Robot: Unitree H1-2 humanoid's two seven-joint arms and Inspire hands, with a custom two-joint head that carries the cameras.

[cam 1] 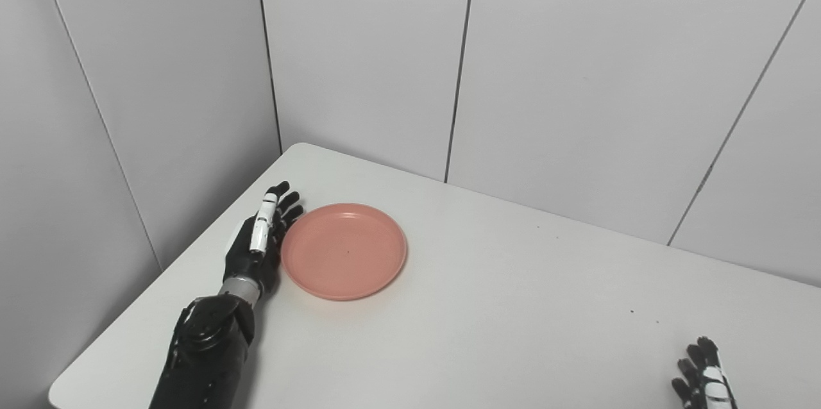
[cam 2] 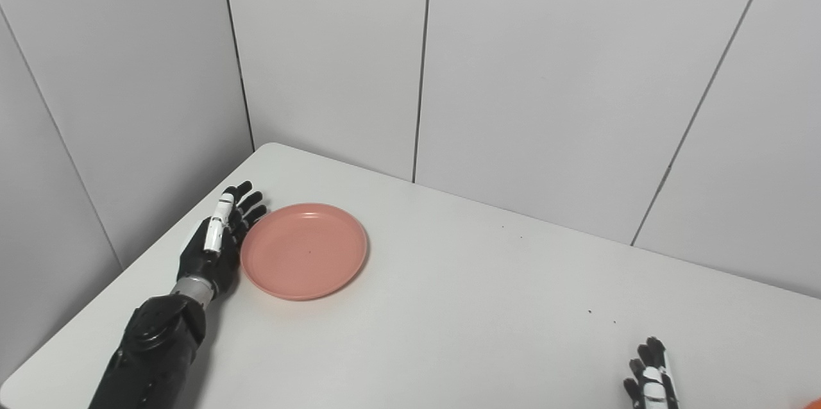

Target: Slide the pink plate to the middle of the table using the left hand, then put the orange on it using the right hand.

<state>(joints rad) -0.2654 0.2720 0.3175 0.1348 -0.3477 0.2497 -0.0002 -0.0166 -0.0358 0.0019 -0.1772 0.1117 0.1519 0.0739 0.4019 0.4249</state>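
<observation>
Left eye view, pink plate [cam 1: 344,250] touching left hand [cam 1: 256,249], fingers [cam 1: 285,200] spread, holding nothing

No legible text or labels anywhere.

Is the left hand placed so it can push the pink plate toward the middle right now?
Probably yes. The left hand lies open alongside the pink plate's left rim, at or nearly touching it, and the table to the plate's right shows nothing in the way. The right hand waits far off.
</observation>
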